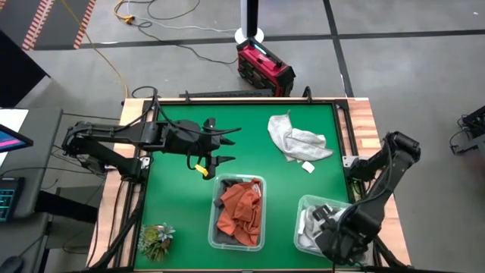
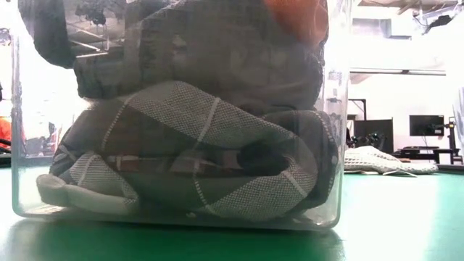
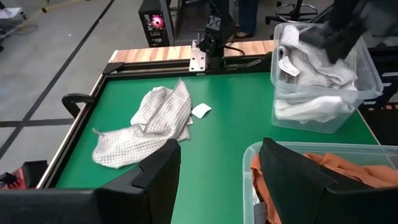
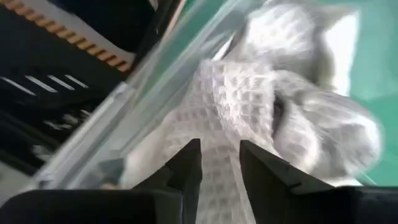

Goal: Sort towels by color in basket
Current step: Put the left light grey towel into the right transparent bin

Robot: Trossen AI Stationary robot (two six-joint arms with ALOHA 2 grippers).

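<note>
Towels lie in three places around the orange-filled bin (image 1: 261,183) at the green table's (image 1: 182,220) front middle: rust-orange cloths (image 1: 241,214) inside it, light grey waffle towels (image 3: 311,68) in the clear bin (image 1: 305,205) just beside it, and one light grey towel (image 1: 295,139) loose behind it (white tag (image 1: 308,167) alongside). Right gripper (image 4: 219,163) reaches into the clear bin, jaws narrow over the waffle cloth; whether they pinch it I cannot tell. Left gripper (image 1: 224,145) hovers behind the orange-filled bin, jaws wide, holding nothing.
</note>
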